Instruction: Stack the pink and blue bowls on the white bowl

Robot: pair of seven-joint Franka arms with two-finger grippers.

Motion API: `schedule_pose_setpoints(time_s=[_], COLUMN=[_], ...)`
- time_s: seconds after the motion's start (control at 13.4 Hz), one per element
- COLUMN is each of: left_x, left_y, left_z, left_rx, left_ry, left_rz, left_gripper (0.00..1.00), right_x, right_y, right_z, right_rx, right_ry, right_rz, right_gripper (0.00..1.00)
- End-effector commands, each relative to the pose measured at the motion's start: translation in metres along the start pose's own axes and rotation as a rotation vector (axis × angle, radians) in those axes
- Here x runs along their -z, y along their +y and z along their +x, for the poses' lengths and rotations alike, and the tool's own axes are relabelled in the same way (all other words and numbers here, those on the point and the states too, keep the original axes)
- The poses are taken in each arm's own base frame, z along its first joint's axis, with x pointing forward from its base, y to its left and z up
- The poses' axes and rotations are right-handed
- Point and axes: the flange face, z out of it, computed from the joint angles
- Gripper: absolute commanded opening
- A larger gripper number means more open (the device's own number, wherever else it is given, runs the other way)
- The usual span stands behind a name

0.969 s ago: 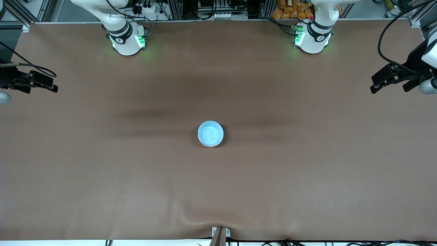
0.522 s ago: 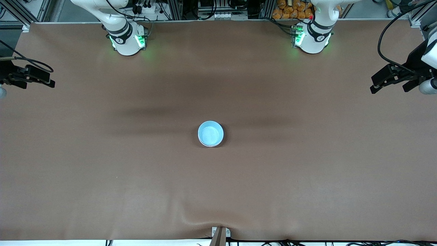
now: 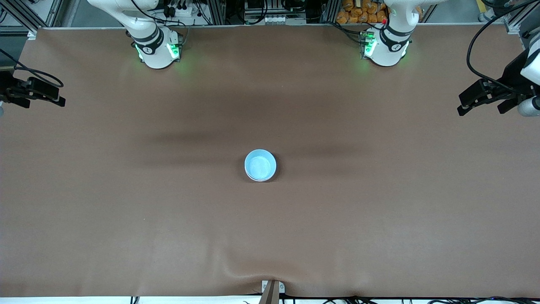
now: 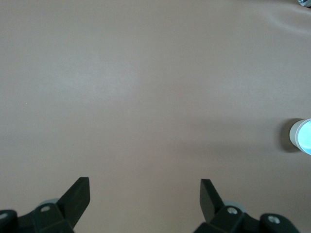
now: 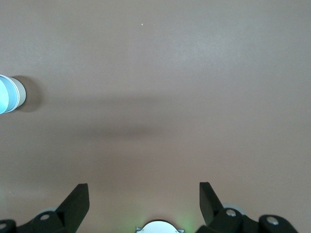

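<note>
Both pairs of my jaws stood spread wide with nothing between them. My left gripper [image 4: 145,187] hung over the bare brown table [image 3: 379,219] at the left arm's end, its dark fingers [image 4: 77,194] well apart, and it also showed at the edge of the front view [image 3: 464,105]. My right gripper [image 5: 144,190] hung over the right arm's end of the table, its fingers [image 5: 78,195] just as far apart, and it held nothing either.

At the middle of the table sat the stack of bowls, well apart from both grippers. From above I saw only the blue bowl [image 3: 260,165], the topmost one, its pale blue inside facing up. In the left wrist view the stack [image 4: 302,136] showed at the edge of the picture as a whitish wall under a blue rim. In the right wrist view its side [image 5: 15,93] showed thin stacked bands below the blue rim; I could not tell the pink one from the white one there.
</note>
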Motion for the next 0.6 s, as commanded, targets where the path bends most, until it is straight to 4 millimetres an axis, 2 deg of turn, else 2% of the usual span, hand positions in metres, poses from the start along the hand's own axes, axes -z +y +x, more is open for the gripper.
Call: schedule_pose_setpoints(time_s=[0.0,0.52], left_x=[0.0010,-0.0051], left_y=[-0.0028,-0.0078], left_z=[0.0018,0.0057], left_rx=[0.005,0.013], left_ry=[-0.002,-0.012], left_rz=[0.002,0.007], left_gripper=[1.00,1.00], right_x=[0.0095,0.0096], right_y=[0.0046,0.0007], right_z=[-0.0053,-0.0047], right_rx=[0.003,0.003], right_ry=[0.013,0.015], right_rz=[-0.015,-0.017], right_gripper=[1.00,1.00])
